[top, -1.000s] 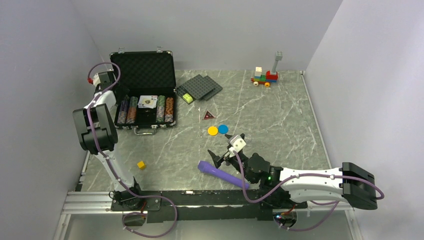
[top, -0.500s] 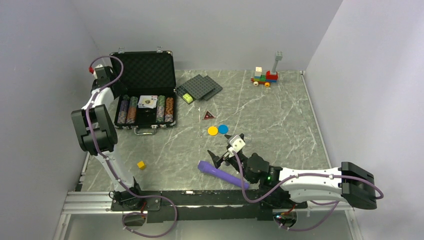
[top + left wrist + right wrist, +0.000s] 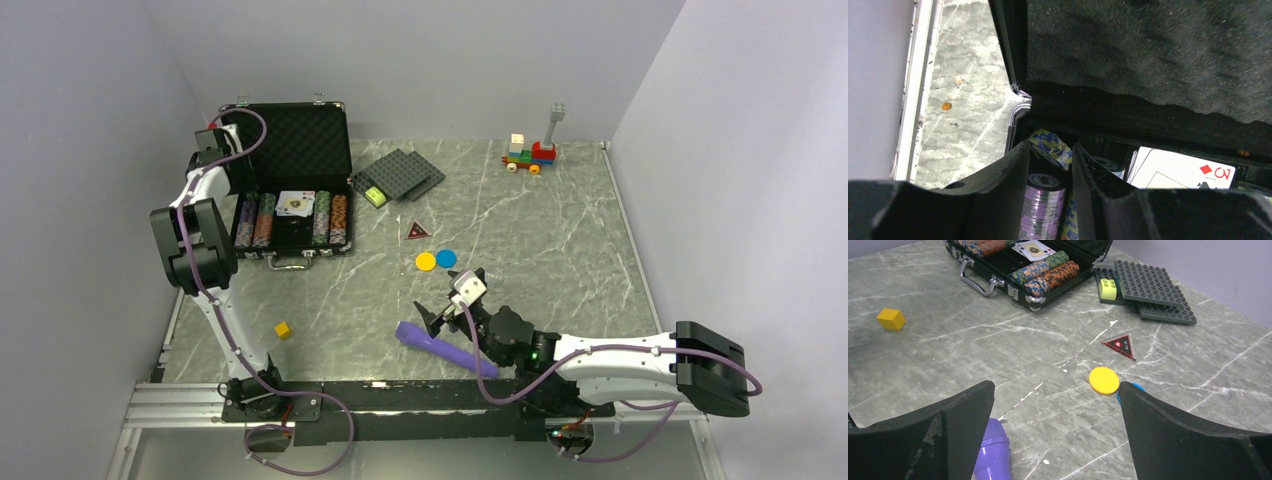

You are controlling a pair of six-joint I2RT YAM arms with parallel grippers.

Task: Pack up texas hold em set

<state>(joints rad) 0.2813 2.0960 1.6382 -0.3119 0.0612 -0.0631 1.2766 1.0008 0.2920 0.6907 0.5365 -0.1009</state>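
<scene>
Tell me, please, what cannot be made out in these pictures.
Right wrist view: the flat blue disc is mostly hidden behind a finger of the right gripper.
Same view: the purple cylinder is cut off by the bottom edge.
Left wrist view: the white playing card is part-hidden by the left gripper.
Top view: the print on the dark red triangle is too small.

1. Robotics lab test cell, closed in by bare pale walls [image 3: 400, 60] on three sides.
2. Marble-patterned table [image 3: 560, 260] edged by a metal rail [image 3: 180, 405], with left arm [image 3: 195, 250] and right arm [image 3: 610, 365] bolted on, trailing purple cables.
3. Strewn with test props: toy brick train [image 3: 530, 152], yellow cube [image 3: 283, 329], purple cylinder [image 3: 445, 347].
</scene>
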